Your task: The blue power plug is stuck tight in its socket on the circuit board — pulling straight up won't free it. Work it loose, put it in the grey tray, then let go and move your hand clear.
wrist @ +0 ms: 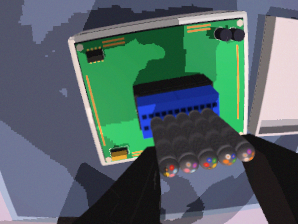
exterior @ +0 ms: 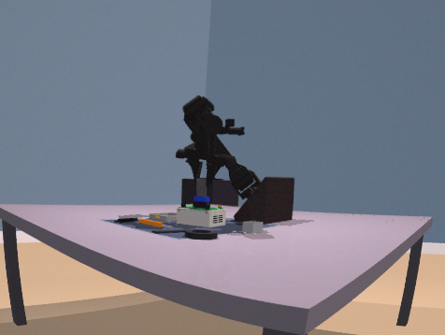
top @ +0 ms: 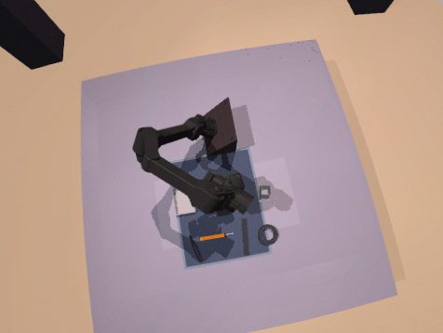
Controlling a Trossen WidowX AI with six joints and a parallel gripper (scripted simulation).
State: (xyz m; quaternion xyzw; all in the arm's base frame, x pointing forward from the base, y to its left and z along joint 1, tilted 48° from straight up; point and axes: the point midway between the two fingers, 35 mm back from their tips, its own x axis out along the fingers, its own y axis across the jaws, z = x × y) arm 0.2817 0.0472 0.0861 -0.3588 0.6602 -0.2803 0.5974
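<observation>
Gripping the dark wire bundle [exterior: 201, 187] [wrist: 195, 135] of the blue plug [exterior: 201, 199] [wrist: 177, 100], the end effector [top: 228, 188] [exterior: 203, 180] [wrist: 198, 149] stands over the circuit board [exterior: 185, 208] [wrist: 112, 72]. The plug lies just below the fingers, on the board in its black socket, its long axis running from one finger's side toward the other's. Rocking along that axis seems the likely way to loosen it. Beside the board waits the grey tray [top: 186, 206] [exterior: 164, 216] [wrist: 282, 75].
</observation>
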